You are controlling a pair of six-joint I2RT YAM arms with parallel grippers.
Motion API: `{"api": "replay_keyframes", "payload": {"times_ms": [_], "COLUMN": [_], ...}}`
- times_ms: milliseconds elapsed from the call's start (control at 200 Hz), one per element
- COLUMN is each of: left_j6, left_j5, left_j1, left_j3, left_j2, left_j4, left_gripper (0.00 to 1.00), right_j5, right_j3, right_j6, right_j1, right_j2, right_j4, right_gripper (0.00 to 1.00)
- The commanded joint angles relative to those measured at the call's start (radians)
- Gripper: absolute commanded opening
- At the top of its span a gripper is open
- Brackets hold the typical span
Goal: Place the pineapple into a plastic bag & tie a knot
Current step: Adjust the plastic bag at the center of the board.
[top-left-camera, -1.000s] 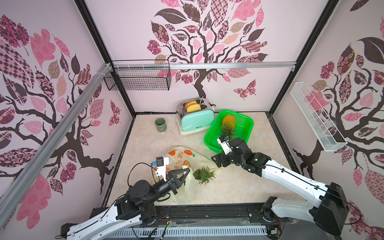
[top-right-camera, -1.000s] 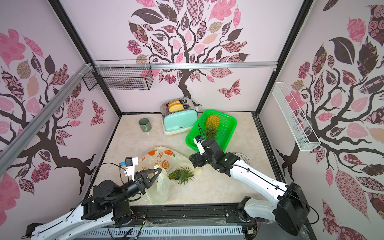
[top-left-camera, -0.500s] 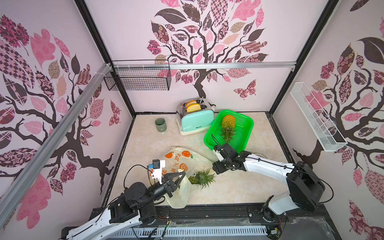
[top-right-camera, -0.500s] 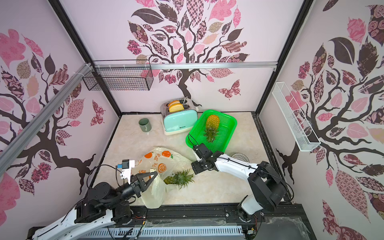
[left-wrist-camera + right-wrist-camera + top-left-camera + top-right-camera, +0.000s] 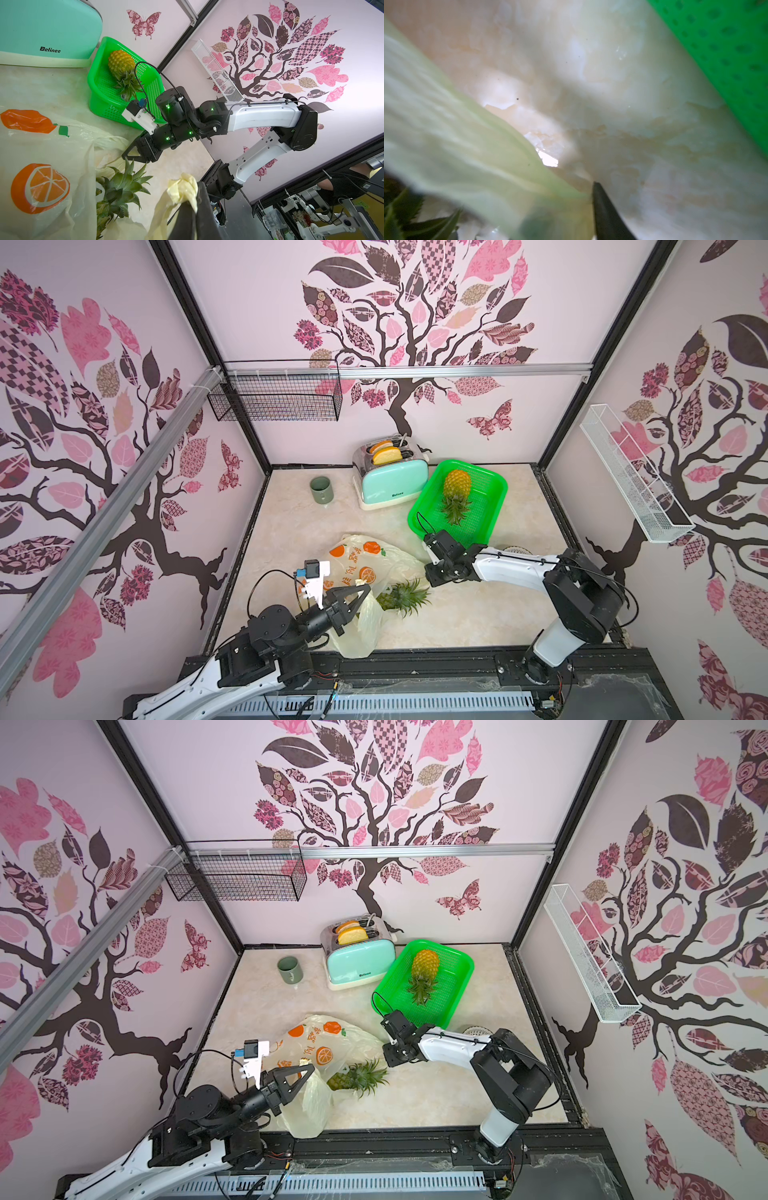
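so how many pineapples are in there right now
2. One pineapple lies in the green basket beside the toaster. The other pineapple is in the plastic bag, crown sticking out. No others show, though the crumpled bag hides part of its inside.

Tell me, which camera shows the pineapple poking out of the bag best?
The left wrist view: the pineapple is close, its crown sharp. Both top views show the pineapple small, at the bag mouth. The right wrist view catches only blurred leaf tips.

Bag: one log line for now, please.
bag: untied; pineapple: inside, crown out; left gripper: shut on bag; right gripper: closing on bag
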Motion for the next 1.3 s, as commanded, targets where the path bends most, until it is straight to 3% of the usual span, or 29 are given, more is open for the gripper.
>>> {"api": "replay_keyframes", "payload": {"times_ms": [0,15,140,320,485,625,855,1025,1130,1295], "left_j6": [0.008,0.006,0.008,0.033,0.056,0.167,0.289,0.266,0.201,0.13], "left_j5": [0.004,0.0,-0.033,-0.102,-0.221,-0.275,-0.261,-0.268,-0.251,-0.21], "left_j1": [0.004,0.003,0.003,0.003,0.004,0.004,0.004,0.004,0.004,0.004], "left_j3": [0.036,0.041,0.149,0.421,0.621,0.722,0.788,0.733,0.678,0.595], "left_j2": [-0.001,0.002,0.066,0.285,0.407,0.438,0.444,0.467,0.524,0.494], "left_j4": [0.016,0.022,0.049,-0.116,-0.223,-0.215,-0.163,-0.296,-0.415,-0.318], "left_gripper": [0.0,0.0,0.0,0.0,0.0,0.0,0.0,0.0,0.0,0.0], "right_j5": [-0.064,-0.072,-0.069,-0.002,0.037,0.05,0.116,0.12,0.055,-0.039], "right_j3": [0.042,0.047,0.104,0.33,0.556,0.642,0.717,0.637,0.57,0.607], "right_j6": [-0.001,-0.002,-0.006,-0.071,-0.115,-0.137,-0.172,-0.167,-0.142,-0.129], "right_j1": [0.003,0.003,-0.001,-0.01,-0.01,-0.009,-0.012,-0.012,-0.014,-0.014], "right_j2": [-0.046,-0.06,-0.226,-0.416,-0.477,-0.474,-0.444,-0.548,-0.591,-0.55], "right_j4": [0.019,0.011,-0.086,-0.291,-0.382,-0.402,-0.423,-0.287,-0.185,-0.168], "right_gripper": [0.06,0.0,0.0,0.0,0.0,0.0,0.0,0.0,0.0,0.0]}}
